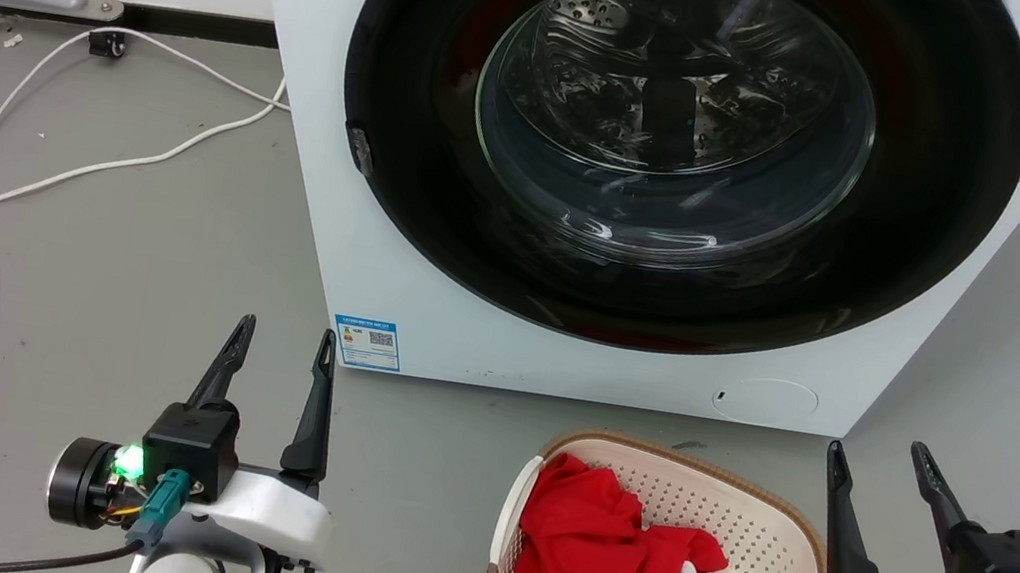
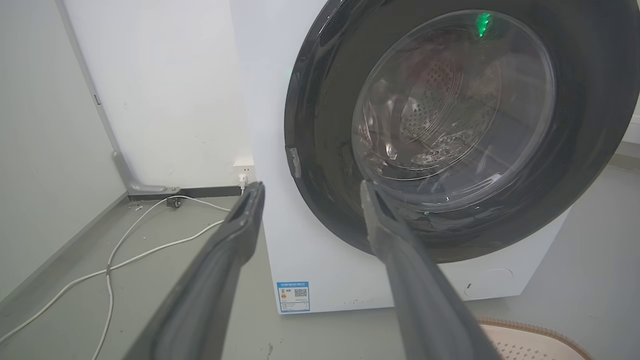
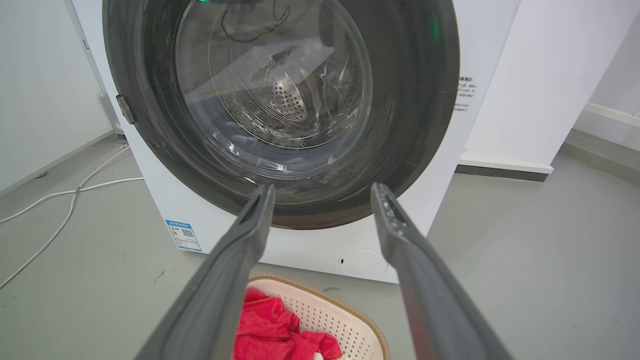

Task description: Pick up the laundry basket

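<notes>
The laundry basket (image 1: 740, 538) sits on the grey floor (image 1: 411, 474) just before the white washing machine (image 1: 393, 259), crumpled red cloth (image 1: 590, 561) inside. Its cream plastic wall is perforated, its rim brown and woven-looking. The right gripper (image 1: 878, 449) hangs just beside it, jaws spread, empty; the left gripper (image 1: 285, 334), likewise spread, is well apart. A white cable (image 1: 82, 172) trails leftward.

My head camera looks down on the washing machine (image 1: 672, 149); both wrist cameras face it from low, close by.
</notes>
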You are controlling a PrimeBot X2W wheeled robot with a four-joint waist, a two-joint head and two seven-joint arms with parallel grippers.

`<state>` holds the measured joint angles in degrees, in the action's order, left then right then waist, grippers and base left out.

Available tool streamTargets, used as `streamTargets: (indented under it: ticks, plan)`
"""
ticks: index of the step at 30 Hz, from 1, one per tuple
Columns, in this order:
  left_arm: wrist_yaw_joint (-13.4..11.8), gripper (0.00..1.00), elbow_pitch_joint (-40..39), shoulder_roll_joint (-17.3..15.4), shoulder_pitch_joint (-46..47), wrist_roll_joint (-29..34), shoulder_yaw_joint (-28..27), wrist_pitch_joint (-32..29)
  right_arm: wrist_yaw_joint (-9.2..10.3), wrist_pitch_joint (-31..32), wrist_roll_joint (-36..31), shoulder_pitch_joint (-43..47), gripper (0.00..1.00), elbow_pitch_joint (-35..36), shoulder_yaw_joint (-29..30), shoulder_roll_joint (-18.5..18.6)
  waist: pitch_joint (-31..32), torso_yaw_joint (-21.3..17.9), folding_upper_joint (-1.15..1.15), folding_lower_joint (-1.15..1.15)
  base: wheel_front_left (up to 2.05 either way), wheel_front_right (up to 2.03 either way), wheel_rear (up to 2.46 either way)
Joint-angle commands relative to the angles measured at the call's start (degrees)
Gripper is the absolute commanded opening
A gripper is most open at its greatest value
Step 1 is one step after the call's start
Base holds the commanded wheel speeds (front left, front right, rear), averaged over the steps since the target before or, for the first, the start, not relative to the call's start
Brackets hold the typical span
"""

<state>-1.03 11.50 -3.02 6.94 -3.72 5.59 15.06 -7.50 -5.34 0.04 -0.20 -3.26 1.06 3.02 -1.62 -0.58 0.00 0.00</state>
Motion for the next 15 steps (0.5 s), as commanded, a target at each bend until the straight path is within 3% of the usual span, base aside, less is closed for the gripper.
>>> streamTargets:
  ticks: [1, 15]
  plan:
    - [0.0, 1.0, 0.1, 0.0, 0.4, -0.1, 0.1, 0.2, 0.02, -0.3, 0.2, -0.5, 1.0, -0.1, 0.2, -0.3, -0.1, 0.0, 0.0, 0.0, 0.0, 0.0, 0.0]
    - [0.3, 1.0, 0.8, 0.1, 0.9, 0.0, 1.5, 0.2, 0.02, 0.1, 1.0, 0.7, 1.0, -0.3, 1.6, -0.3, -1.3, -1.7, 0.0, 0.0, 0.0, 0.0, 0.0]
